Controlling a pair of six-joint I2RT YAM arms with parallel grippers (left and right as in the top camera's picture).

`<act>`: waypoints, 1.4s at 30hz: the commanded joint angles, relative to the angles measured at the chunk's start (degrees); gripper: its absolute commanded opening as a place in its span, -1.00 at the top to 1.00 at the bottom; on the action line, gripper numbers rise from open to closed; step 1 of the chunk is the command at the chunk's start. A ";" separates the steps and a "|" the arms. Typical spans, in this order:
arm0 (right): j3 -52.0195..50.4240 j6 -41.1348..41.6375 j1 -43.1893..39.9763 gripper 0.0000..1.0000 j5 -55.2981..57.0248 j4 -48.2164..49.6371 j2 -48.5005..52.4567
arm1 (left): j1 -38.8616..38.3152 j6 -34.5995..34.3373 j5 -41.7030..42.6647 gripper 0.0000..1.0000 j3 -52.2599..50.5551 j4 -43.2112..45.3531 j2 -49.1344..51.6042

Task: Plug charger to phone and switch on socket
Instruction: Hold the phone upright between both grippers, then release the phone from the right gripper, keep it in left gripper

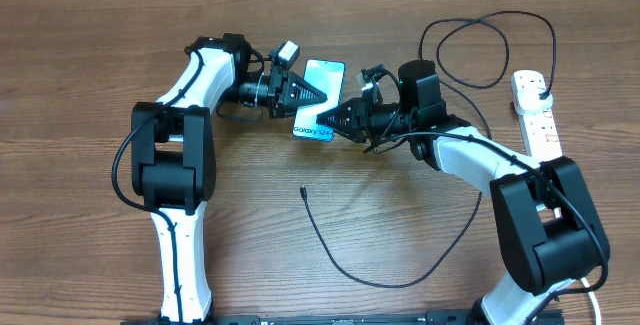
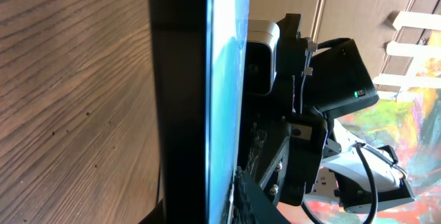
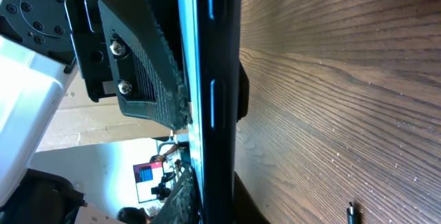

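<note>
The phone [image 1: 328, 75], with its light blue screen up and "Galaxy S24" at its near end, is at the middle of the table between both arms. My left gripper [image 1: 320, 93] is closing on its left long edge, and my right gripper [image 1: 336, 120] is shut on its near right corner. In the left wrist view the phone [image 2: 224, 79] shows edge-on between my jaws, and likewise in the right wrist view [image 3: 217, 58]. The charger's connector tip [image 1: 302, 191] lies loose on the wood in front of the phone, apart from it, also seen in the right wrist view [image 3: 351, 212]. The socket [image 1: 536, 115] lies at the far right.
The black charger cable [image 1: 380, 282] curves along the table's near side, then loops behind my right arm to the socket. The socket's white cord [image 1: 596, 283] shows at the near right edge.
</note>
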 commanded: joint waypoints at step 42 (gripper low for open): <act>20.57 -28.44 3.23 -0.66 35.28 -69.88 0.28 | -0.07 -16.59 -38.36 0.91 0.42 2.99 -1.33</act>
